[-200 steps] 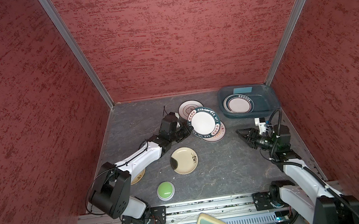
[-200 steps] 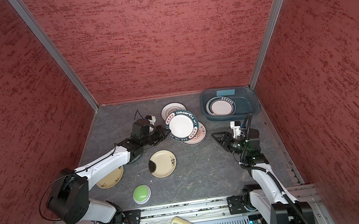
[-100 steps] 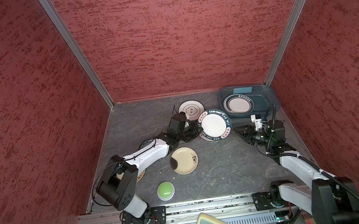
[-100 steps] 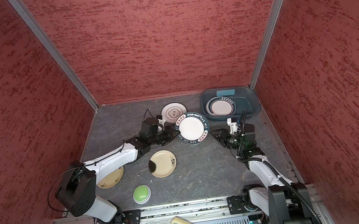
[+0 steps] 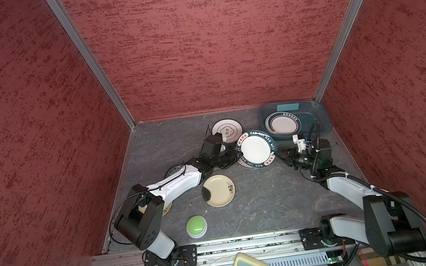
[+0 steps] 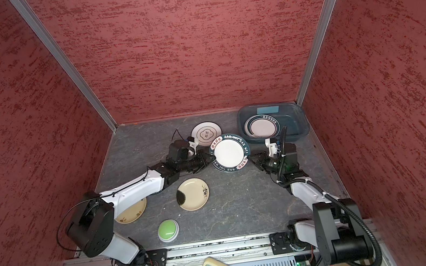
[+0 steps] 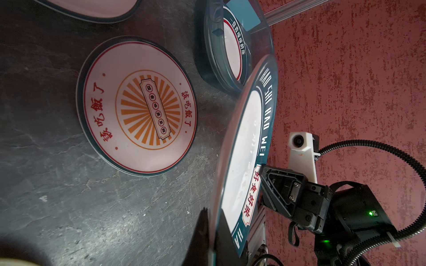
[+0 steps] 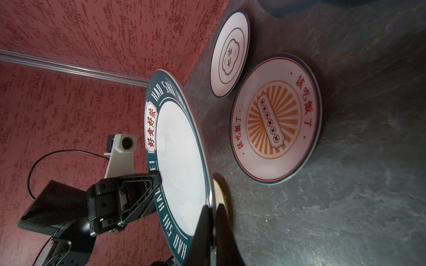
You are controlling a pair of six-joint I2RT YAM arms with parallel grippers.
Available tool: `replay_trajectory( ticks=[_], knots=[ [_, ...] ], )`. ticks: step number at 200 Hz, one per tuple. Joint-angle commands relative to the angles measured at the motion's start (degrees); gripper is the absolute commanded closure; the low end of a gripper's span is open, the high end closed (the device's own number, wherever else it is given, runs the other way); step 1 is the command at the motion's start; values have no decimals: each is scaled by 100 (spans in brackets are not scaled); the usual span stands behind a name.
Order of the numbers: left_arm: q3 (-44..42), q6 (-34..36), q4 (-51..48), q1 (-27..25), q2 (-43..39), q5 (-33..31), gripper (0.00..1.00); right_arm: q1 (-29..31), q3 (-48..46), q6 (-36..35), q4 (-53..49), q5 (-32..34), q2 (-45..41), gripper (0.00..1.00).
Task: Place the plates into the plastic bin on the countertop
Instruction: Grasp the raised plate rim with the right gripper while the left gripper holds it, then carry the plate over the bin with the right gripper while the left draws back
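In both top views the green-rimmed plate (image 5: 256, 148) (image 6: 229, 152) hangs raised off the surface (image 5: 257, 198) between the two arms. It is near the plastic bin (image 5: 323, 121), where another plate (image 5: 284, 124) lies. In the left wrist view the left jaws pinch that raised plate's rim, one finger on each face. An orange-sunburst plate (image 7: 138, 108) lies flat on the surface below. In the right wrist view the right jaws are clamped tight on the opposite rim.
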Motion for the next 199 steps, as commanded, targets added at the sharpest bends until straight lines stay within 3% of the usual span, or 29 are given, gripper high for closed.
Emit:
replay_trajectory(
  ticks=[1,12,28,54,106,128,168,199],
  knots=[
    [188,132,295,-41,52,297,68,34,142,20,-39,431,12,100],
    [168,229,283,-44,16,290,55,25,145,18,-108,576,-64,100],
    [146,421,116,-37,-122,102,26,32,226,-45,-369,860,-193,100],
    [28,675,-63,46,-404,-249,0,32,436,-136,-770,1328,-440,100],
    [-225,970,-114,529,-713,-239,0,23,1282,-641,-1989,2358,-751,100],
    [-281,1447,-83,549,-985,-228,1,-15,1745,-856,-2324,2851,-528,100],
    [-618,2461,-161,379,-1688,-1175,1,-280,2528,-858,-2433,2930,329,100],
    [-977,2859,-150,388,-2128,-1870,0,-479,2992,-891,-2521,2888,939,100]
  ],
)
